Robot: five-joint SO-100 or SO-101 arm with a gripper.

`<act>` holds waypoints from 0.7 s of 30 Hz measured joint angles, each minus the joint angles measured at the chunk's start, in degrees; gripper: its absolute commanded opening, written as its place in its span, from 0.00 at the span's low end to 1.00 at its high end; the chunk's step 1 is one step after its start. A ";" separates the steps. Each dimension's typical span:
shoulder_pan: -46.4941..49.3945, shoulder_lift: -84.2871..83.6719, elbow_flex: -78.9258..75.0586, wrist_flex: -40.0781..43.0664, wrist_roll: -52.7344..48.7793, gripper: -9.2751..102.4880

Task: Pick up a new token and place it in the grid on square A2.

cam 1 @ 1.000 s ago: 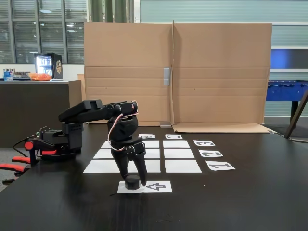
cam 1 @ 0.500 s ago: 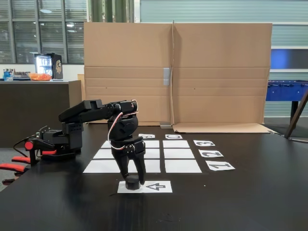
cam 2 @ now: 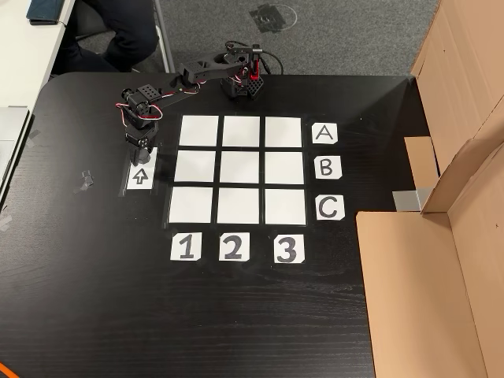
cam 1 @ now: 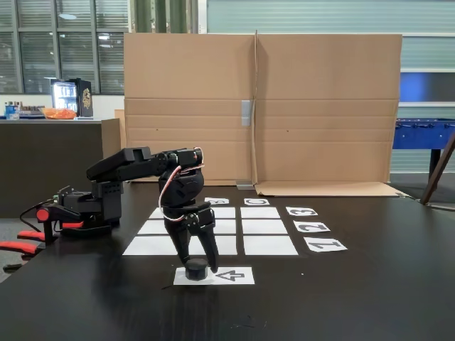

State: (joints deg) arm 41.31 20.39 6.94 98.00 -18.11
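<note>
The token [cam 1: 196,269], a small dark puck, rests on the left end of the white arrow sheet [cam 1: 238,275] in front of the grid. My gripper [cam 1: 198,265] points straight down over it, open, with one finger on each side of the puck. In the other view the gripper [cam 2: 139,155] stands over the top end of the arrow sheet [cam 2: 140,178] and partly hides the token. The grid [cam 2: 241,168] is nine blank white rectangles. Square A2 [cam 2: 241,131] is the middle one of the top row; in the fixed view square A2 [cam 1: 151,227] lies behind the arm.
Paper labels A [cam 2: 324,134], B, C and 1 [cam 2: 185,246], 2, 3 lie beside the grid. The arm's base [cam 2: 244,82] stands at the table's left edge. A large cardboard screen [cam 1: 263,106] stands behind the table. The dark tabletop [cam 2: 236,315] is bare below the numbers.
The fingers narrowed a little around the token and then spread again. The token stays on the arrow sheet, and the arm has hardly moved.
</note>
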 measured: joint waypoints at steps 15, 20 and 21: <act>0.44 -0.26 -0.35 0.00 0.35 0.19; 0.44 -0.44 -0.97 0.09 0.44 0.18; 0.44 -0.44 -0.97 0.09 0.62 0.18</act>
State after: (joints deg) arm 41.75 19.95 5.98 98.09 -17.49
